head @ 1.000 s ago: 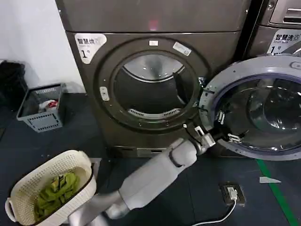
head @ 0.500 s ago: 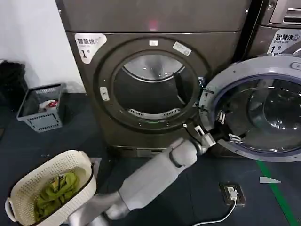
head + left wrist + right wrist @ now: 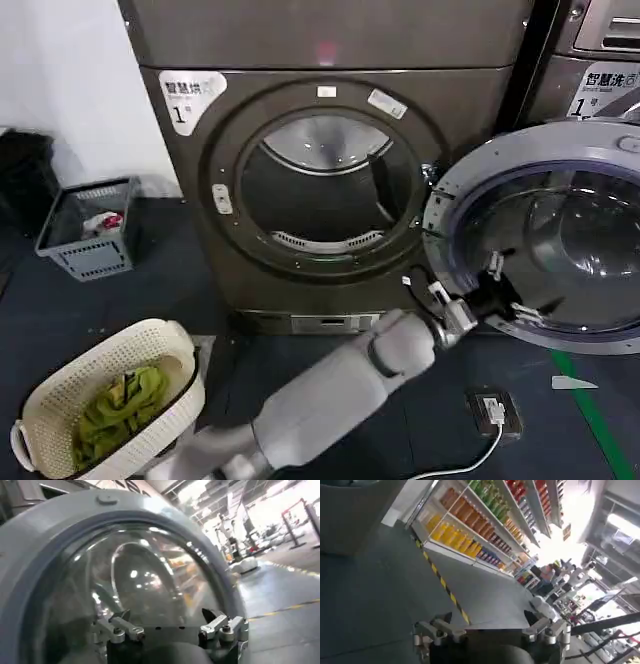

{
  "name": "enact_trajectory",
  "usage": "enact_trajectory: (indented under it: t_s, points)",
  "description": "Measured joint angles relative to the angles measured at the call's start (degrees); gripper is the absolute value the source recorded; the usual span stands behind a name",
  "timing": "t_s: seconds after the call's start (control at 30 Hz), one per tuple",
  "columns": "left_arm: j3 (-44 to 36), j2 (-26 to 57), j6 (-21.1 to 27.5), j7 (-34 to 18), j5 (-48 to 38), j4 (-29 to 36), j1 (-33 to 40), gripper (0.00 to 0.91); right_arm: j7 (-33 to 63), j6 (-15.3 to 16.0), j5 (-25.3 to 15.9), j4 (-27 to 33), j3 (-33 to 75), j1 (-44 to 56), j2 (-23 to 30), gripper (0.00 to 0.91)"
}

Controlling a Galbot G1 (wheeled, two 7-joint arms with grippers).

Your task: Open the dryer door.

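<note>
The bronze-grey dryer [image 3: 300,40] stands in front of me with its round drum mouth [image 3: 320,190] uncovered. The dryer door [image 3: 530,140] is swung out to the right, its pale grey inner rim and tinted glass facing me. My left arm reaches up from below, and my left gripper [image 3: 507,290] is open against the lower left of the door's inner side. In the left wrist view the left gripper [image 3: 170,625] is spread before the door's glass [image 3: 150,580], holding nothing. My right gripper [image 3: 487,622] is open over bare floor, away from the dryer.
A cream basket [image 3: 170,345] of green cloth sits on the floor at lower left, and a grey crate [image 3: 88,260] stands by the wall. A second machine [image 3: 600,60] is at the upper right. A floor socket with a white cable [image 3: 493,410] and a green line [image 3: 590,410] lie below the door.
My left gripper has slid right and downward along the door's inner side. The door has swung a little further to the right.
</note>
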State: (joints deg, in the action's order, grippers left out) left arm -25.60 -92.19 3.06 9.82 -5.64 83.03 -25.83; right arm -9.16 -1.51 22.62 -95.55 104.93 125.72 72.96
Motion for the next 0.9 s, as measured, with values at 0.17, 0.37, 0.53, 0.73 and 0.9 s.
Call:
enact_trajectory:
  t_s: [0.17,0.37,0.53,0.73,0.9]
  points:
    - [-1.15,5.74,2.74,0.37,-2.28,6.43,-2.06,0.907,-0.19,-0.10,-0.04,0.19,-0.21,-0.08,0.08,0.907]
    - [-1.63,15.42,3.40,0.45,-4.09,15.67,-4.84,0.907,-0.45,-0.15,-0.08,0.23,-0.41,-0.15,0.07,0.907]
    - [-1.19,24.03,2.86,0.66,-4.88,22.60,-7.26,0.907,-0.60,-0.24,-0.13,0.53,-0.71,-0.42,0.02,0.907]
    - [1.24,34.85,1.80,0.99,-5.32,30.71,-11.98,0.907,-0.85,-0.49,-0.23,0.98,-0.94,-0.47,-0.33,0.907]
    - [5.34,44.25,0.59,0.98,-7.43,35.43,-17.96,0.907,-1.00,-0.54,-0.36,1.00,-1.48,-0.92,-0.65,0.907]
